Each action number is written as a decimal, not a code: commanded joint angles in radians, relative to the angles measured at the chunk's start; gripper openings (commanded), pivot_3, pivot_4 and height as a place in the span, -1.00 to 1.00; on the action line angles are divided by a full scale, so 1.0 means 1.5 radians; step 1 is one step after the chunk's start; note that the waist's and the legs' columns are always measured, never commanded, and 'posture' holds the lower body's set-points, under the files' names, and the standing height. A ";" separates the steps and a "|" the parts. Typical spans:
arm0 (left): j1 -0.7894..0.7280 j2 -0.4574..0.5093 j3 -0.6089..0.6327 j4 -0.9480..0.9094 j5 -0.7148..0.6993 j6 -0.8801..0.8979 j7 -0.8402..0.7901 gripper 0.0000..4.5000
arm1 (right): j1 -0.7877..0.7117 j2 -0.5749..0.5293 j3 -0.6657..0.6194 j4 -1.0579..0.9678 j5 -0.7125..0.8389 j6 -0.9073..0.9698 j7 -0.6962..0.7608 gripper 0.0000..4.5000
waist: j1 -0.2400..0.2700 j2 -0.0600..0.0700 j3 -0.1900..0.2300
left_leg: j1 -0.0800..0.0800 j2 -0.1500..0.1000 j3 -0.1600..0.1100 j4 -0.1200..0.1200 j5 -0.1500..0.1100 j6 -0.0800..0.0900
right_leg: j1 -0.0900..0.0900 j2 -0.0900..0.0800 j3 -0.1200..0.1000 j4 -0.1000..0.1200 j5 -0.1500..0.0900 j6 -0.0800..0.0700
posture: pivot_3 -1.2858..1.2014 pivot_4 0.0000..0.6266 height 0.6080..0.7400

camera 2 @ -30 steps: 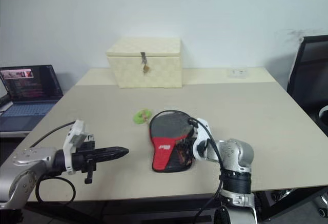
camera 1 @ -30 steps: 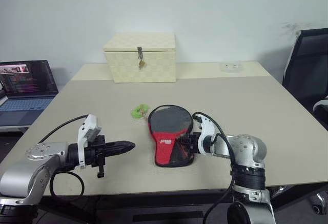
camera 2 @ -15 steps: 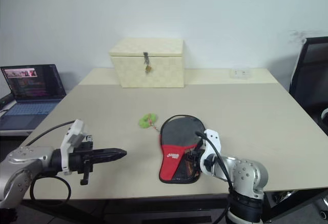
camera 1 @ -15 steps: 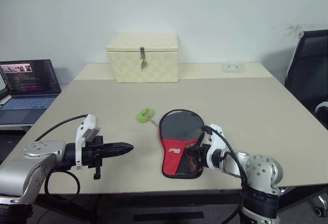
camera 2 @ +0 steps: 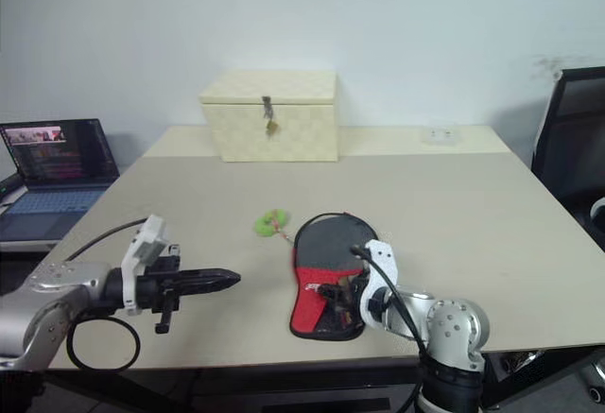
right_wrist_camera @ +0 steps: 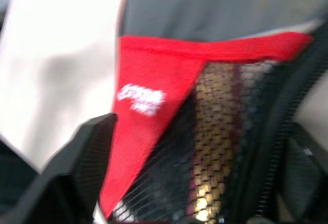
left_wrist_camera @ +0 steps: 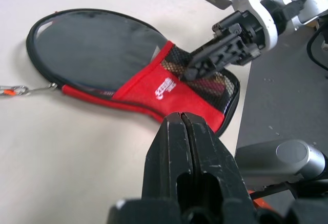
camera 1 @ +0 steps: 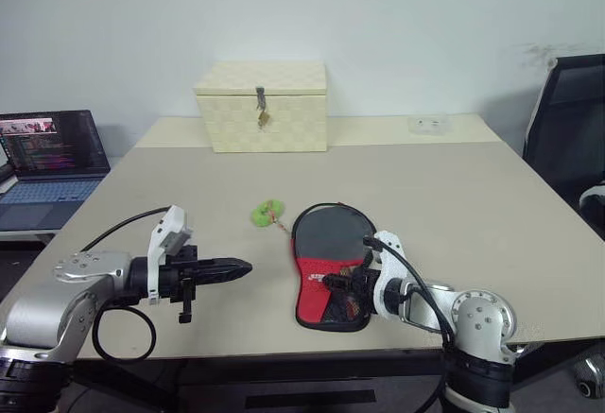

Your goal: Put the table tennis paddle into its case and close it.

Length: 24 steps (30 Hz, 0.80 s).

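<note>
Lay flat near the front edge of the beige table [camera 1: 454, 186], black round end pointing away and red panel and mesh toward the robot: the case [camera 1: 326, 264], with the table tennis paddle's [right_wrist_camera: 212, 147] pale, red-edged handle showing through the mesh. Down at the mesh end with fingers at the case's edge and taking hold of it: the right gripper [left_wrist_camera: 207, 62]. Pointed at the case from well to its left, clenched tight and empty: the left gripper [camera 1: 236, 267], with a small green object [camera 1: 266, 213] lying just beyond the case.
</note>
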 commanded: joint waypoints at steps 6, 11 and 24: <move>-0.008 -0.018 0.026 0.026 0.004 -0.034 0.031 -1.00 | -0.095 -0.188 0.044 -0.101 0.088 -0.026 0.202 0.98 | -0.001 0.000 0.000 | 0.000 0.000 -0.001 0.000 0.000 0.000 | 0.000 0.000 -0.001 0.000 0.000 0.000 | 0.03 -0.52 1.00; -0.014 -0.020 0.025 0.039 0.006 -0.043 0.036 -1.00 | -0.103 -0.320 0.100 -0.081 0.044 -0.108 0.276 0.98 | 0.000 0.000 0.000 | 0.000 0.000 0.000 0.000 0.000 0.000 | 0.000 0.000 0.000 0.000 0.000 0.000 | 0.03 -0.52 1.00; -0.035 -0.004 0.023 0.086 0.020 -0.062 0.019 -1.00 | -0.011 -0.241 0.054 -0.061 0.034 -0.086 0.233 0.98 | 0.002 0.000 0.000 | 0.000 0.000 -0.001 0.000 0.000 0.000 | 0.000 0.000 0.000 0.000 0.000 0.000 | 0.03 -0.52 1.00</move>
